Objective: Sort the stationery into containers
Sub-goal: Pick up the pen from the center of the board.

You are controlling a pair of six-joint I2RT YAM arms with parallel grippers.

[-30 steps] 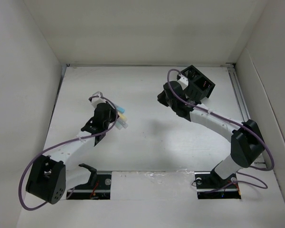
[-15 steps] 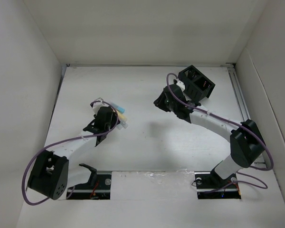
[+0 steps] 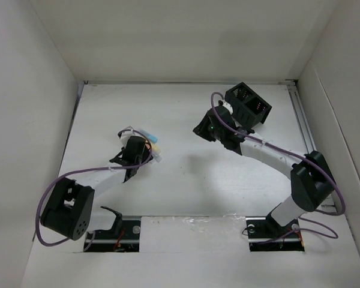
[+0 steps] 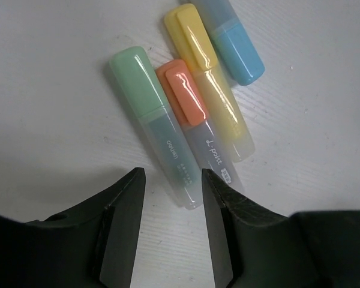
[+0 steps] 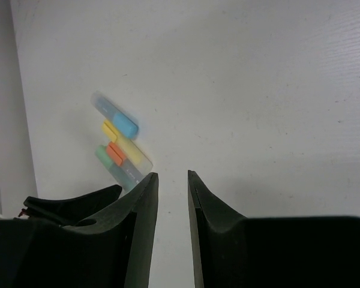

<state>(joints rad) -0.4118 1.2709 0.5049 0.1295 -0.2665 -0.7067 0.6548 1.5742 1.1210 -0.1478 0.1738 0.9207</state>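
Fingers [image 4: 123, 204] of left gripper [image 4: 173, 186] half apart, empty, just short of green marker [image 4: 153, 120], which lies against orange marker [image 4: 195, 114]; best to straddle green alone, squarely, then close; right gripper [image 5: 173, 180] narrowly parted, empty, near organizer [image 3: 248, 104].

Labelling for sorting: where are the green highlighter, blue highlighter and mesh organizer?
green highlighter [image 4: 138, 78], left wrist view, cap
blue highlighter [image 4: 240, 54], left wrist view, cap
mesh organizer [image 3: 246, 99], top external view, rim
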